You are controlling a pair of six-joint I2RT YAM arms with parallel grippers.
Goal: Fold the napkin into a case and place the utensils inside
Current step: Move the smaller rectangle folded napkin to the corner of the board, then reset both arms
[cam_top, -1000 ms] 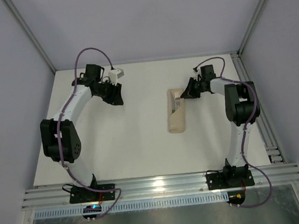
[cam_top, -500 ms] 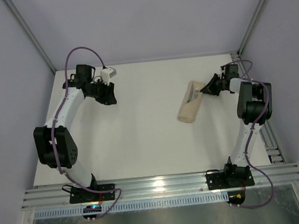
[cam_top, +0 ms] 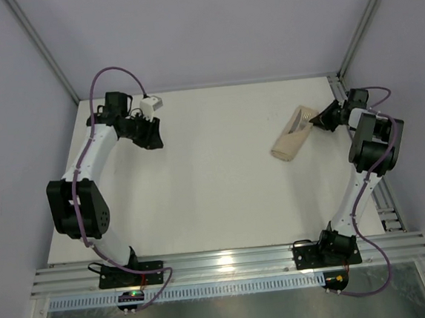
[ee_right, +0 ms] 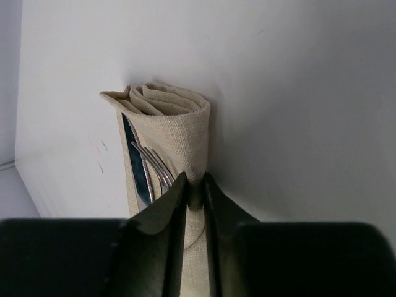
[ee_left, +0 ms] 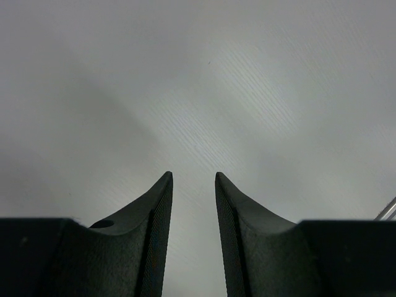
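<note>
The beige napkin is folded into a narrow case (cam_top: 290,139) lying slanted on the white table at the far right. The silver ends of the knife (ee_right: 137,166) and fork (ee_right: 154,168) stick out of its open end; their handles are hidden inside. The case also shows in the right wrist view (ee_right: 167,127). My right gripper (cam_top: 319,121) is starting to open on the case's edge at its open end, also seen in the right wrist view (ee_right: 195,189). My left gripper (cam_top: 151,138) is open and empty over bare table at the far left, with its fingers apart in the left wrist view (ee_left: 193,179).
The white table (cam_top: 200,182) ends at grey walls on the left, right and far sides, with a metal rail (cam_top: 229,262) at the near edge. The right arm is stretched close to the right wall and its frame post (cam_top: 364,19).
My right gripper has dragged the case to the right and turned it more slanted, from mid-table toward the right edge. My left arm drew back to the left, then stayed still.
</note>
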